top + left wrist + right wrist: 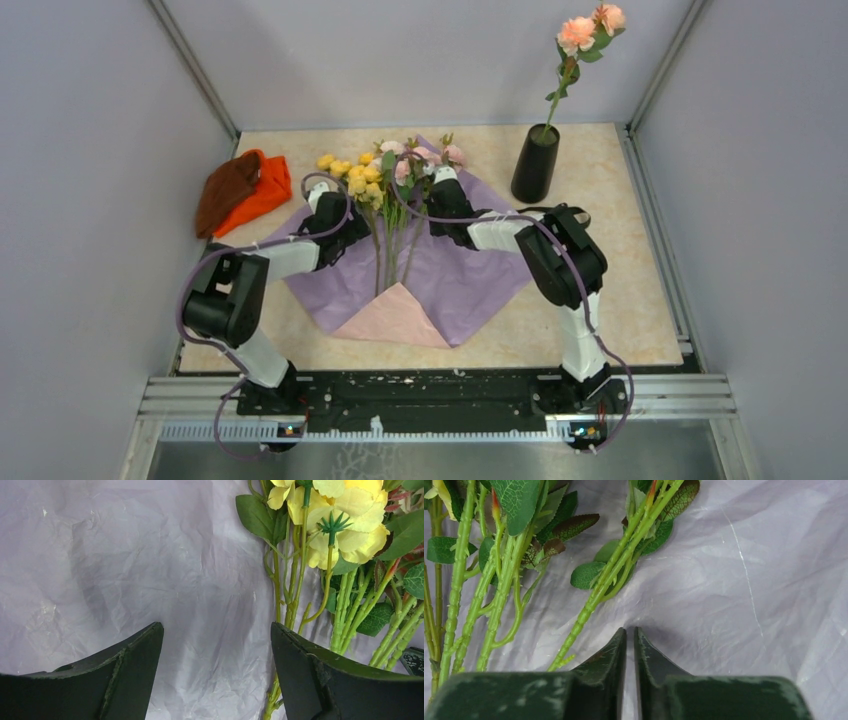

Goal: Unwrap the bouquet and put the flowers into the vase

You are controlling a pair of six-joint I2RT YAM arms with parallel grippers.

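Note:
The bouquet's paper (470, 280) lies spread flat, lilac side up, with a pink corner (395, 318) folded over at the front. The flowers (385, 175) lie on it, pink and yellow heads toward the back, stems (390, 255) running toward me. One pink-headed stem (578, 40) stands in the black vase (535, 165) at the back right. My left gripper (216, 630) is open over bare paper, just left of the yellow flowers' stems (292, 590). My right gripper (630, 630) is shut with nothing in it, right of a green stem (594, 600).
An orange-and-brown cloth bundle (243, 190) lies at the back left of the tabletop (640, 300). Grey walls enclose the table on the left, back and right. A metal rail (440, 395) runs along the near edge.

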